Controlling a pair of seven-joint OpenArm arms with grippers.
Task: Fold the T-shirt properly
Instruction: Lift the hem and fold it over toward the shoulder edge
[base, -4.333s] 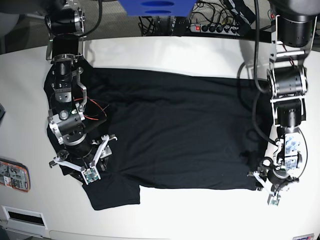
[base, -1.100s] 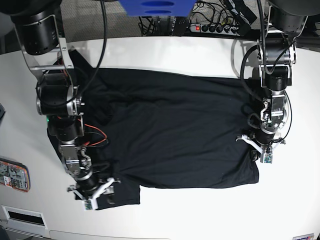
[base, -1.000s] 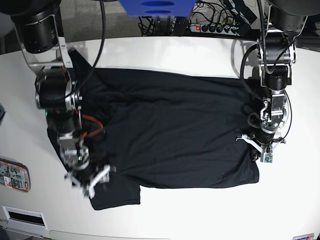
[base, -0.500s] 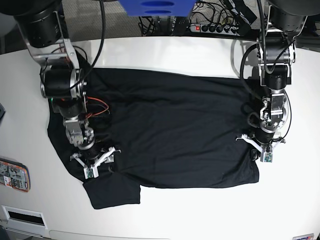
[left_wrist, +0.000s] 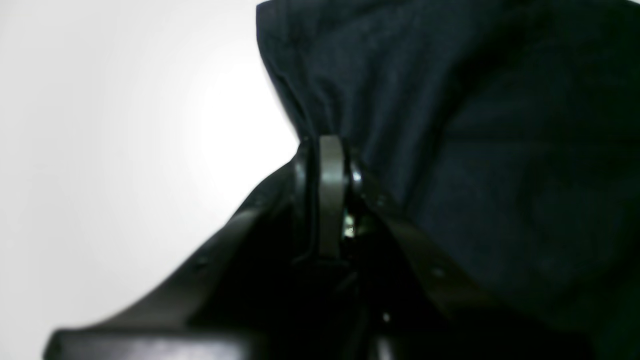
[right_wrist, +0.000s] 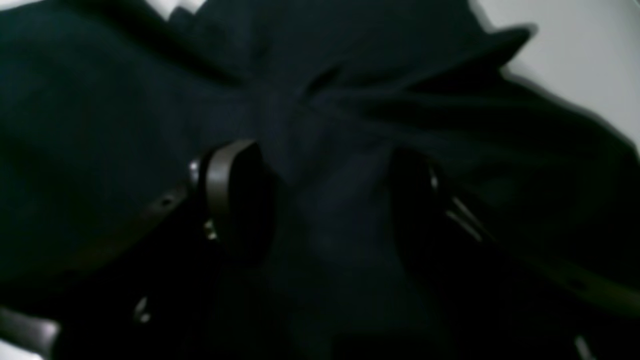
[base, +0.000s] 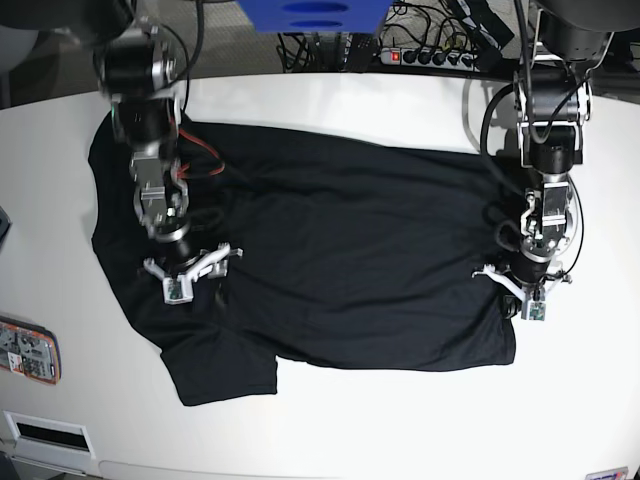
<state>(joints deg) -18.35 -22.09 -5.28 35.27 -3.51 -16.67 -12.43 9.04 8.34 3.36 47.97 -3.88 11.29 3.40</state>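
The white tabletop (base: 400, 435) is the widest thing we see, and on it, across the middle, lies the black T-shirt (base: 350, 260), spread broad and wrinkled, well short of a neat packet. What has just changed is its left-hand part: we see that side slid a little toward 12 o'clock, and the flap at 7 o'clock has shifted the same way. The right arm has travelled with it, from over that flap up onto the body of the shirt, so we take it that the cloth was pushed or dragged rather than folded. The right gripper (base: 198, 272) now sits toward 8 o'clock of the shirt, its fingers spread, with loose cloth lying between them but not clamped. The left gripper (base: 520, 293), near 4 o'clock, has hardly moved; it is pressed together, pinching the shirt's edge, with a corner trailing toward 5 o'clock. For the task, we judge this to be straightening, still early on. With one side anchored, we would next want the right gripper to close on a real edge; closing where it stands could bunch the layers or pull the shirt askew.
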